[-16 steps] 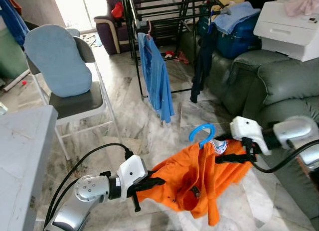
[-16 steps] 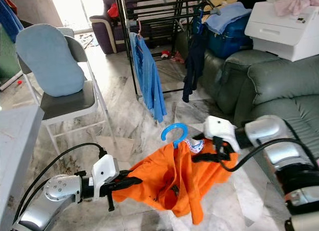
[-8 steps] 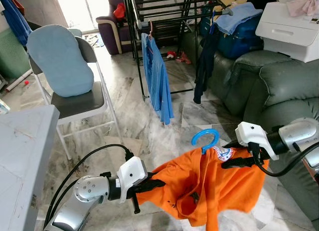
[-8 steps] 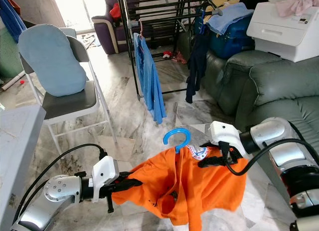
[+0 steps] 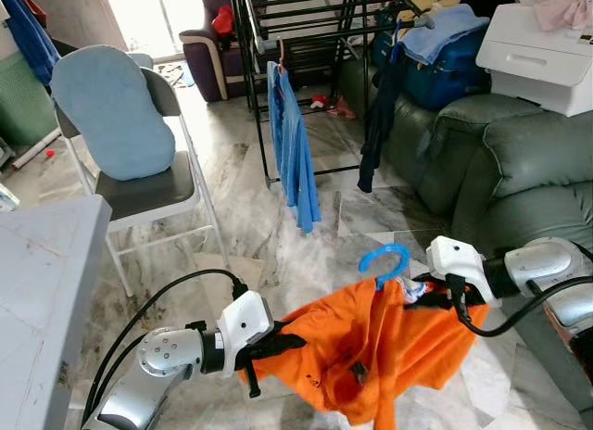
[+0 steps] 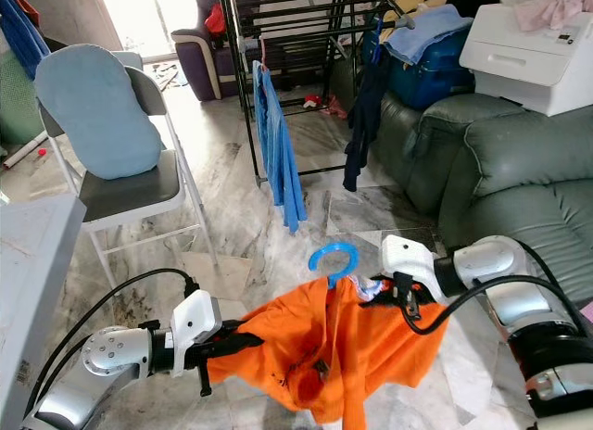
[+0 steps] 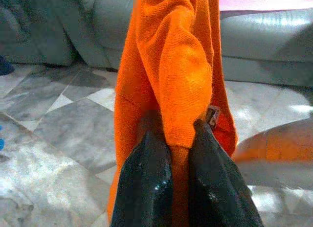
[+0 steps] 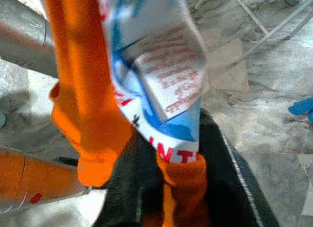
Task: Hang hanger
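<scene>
Orange shirt point(image 5: 371, 342) held above marble floor point(image 5: 259, 217); drying rack point(image 5: 296, 41) behind.
Left tool point(image 5: 278, 342) and right tool point(image 5: 443, 298) both clamp cloth; blue hanger point(image 5: 384, 261) body hidden inside shirt.

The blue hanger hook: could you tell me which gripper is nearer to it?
Right. The right gripper pinches the orange shirt just beside the blue hanger hook; the left gripper holds the shirt's far edge.

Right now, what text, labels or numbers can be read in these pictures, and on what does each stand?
"INT": red letters on the white and blue print of the orange shirt, seen in the right wrist view just above the right pincer; the word is cut off.
Small red lines on the white print panel: too blurred to read.
Print at the shirt's collar in the head views: too small to read.
</scene>
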`<state>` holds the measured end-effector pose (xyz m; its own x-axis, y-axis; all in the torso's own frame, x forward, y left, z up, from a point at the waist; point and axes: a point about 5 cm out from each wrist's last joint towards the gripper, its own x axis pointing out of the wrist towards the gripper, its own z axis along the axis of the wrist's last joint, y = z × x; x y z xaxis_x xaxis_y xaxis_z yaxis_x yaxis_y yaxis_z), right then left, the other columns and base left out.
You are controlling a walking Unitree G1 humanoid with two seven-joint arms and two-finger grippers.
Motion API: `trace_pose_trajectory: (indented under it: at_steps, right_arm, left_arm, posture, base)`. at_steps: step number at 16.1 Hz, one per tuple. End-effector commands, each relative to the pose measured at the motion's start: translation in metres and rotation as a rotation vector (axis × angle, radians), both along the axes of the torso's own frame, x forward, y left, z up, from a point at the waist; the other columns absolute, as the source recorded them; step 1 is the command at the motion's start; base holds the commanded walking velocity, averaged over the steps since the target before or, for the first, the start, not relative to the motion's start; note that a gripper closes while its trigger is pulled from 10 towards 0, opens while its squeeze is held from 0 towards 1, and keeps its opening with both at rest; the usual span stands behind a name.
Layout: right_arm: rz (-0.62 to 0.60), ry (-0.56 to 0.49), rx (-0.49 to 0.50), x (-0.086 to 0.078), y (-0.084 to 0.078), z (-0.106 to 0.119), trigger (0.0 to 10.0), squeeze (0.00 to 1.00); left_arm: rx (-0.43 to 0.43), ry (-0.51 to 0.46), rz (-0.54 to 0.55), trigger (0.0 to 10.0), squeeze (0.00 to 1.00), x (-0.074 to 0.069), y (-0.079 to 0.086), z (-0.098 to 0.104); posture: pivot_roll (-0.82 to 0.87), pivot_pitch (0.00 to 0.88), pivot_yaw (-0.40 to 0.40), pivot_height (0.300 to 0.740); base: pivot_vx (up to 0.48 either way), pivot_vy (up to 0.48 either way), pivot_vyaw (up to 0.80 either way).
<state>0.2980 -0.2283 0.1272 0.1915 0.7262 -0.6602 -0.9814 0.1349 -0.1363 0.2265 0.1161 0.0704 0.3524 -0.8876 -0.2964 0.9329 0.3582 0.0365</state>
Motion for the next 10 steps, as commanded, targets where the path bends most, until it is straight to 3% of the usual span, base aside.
trace_pose_trajectory:
  at_steps: [1, 8, 9, 10]
  right_arm:
    - [-0.001, 0.008, 0.039, -0.001, 0.006, -0.005, 0.0, 0.00]
    - [-0.087, -0.040, 0.070, 0.004, 0.005, -0.004, 0.0, 0.00]
    - [-0.118, -0.053, 0.083, 0.005, 0.006, -0.004, 0.0, 0.00]
    - [-0.132, -0.066, 0.085, 0.005, 0.007, -0.004, 0.0, 0.00]
  left_arm:
    - [-0.072, -0.075, 0.027, 10.0, 0.00, 0.010, -0.003, 0.017]
    - [-0.054, -0.099, 0.100, 10.0, 0.00, 0.019, 0.004, 0.012]
    - [-0.037, -0.103, 0.141, 10.0, 0.73, 0.022, 0.008, 0.009]
    - [-0.023, -0.106, 0.176, 10.0, 1.00, 0.024, 0.011, 0.007]
  posture:
    - [-0.09, 0.000, 0.075, 0.740]
    - [-0.09, 0.000, 0.085, 0.740]
    - [-0.09, 0.000, 0.088, 0.740]
    - [-0.09, 0.000, 0.088, 0.740]
  base:
    - [0.000, 0.000, 0.00]
    - [0.000, 0.000, 0.00]
    - [0.000, 0.000, 0.00]
    - [0.000, 0.000, 0.00]
